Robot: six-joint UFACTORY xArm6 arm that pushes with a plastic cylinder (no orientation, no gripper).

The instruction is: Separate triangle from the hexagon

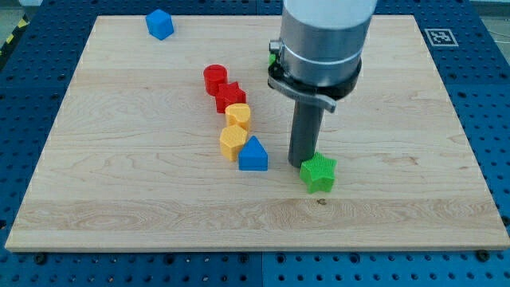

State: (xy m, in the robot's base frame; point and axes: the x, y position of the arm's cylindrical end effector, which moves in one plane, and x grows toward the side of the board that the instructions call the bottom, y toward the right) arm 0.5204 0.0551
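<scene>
A blue triangle block point(253, 154) sits near the middle of the wooden board point(119, 175), touching a yellow hexagon block point(232, 142) on its left. My tip point(301, 164) is at the lower end of the dark rod, a short way right of the blue triangle, apart from it. A green star block point(319, 173) lies right against the tip on its right and lower side.
A yellow round block point(237, 115), a red star-like block point(230, 96) and a red cylinder point(214, 78) form a chain up and left from the hexagon. A blue cube point(159, 24) sits near the view's top left. A green piece point(272, 56) peeks out behind the arm.
</scene>
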